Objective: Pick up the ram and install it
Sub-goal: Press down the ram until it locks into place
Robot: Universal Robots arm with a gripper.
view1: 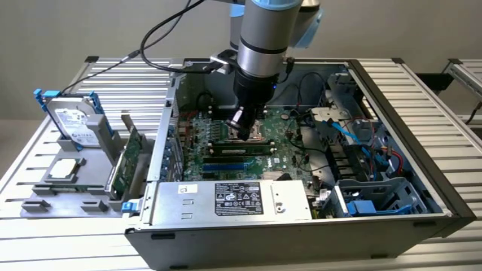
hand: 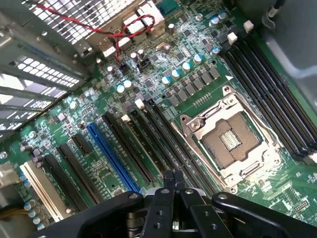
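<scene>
A: What's in view, biggest first?

B: An open computer case on a slatted surface, motherboard exposed.

A: And the ram?

B: The ram lies lengthwise in a slot just beside the CPU socket. The gripper hovers just above it, fingers closed together, holding nothing.

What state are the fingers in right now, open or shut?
Shut. In the wrist view the gripper's fingers meet with no gap and nothing between them, above the motherboard.
</scene>
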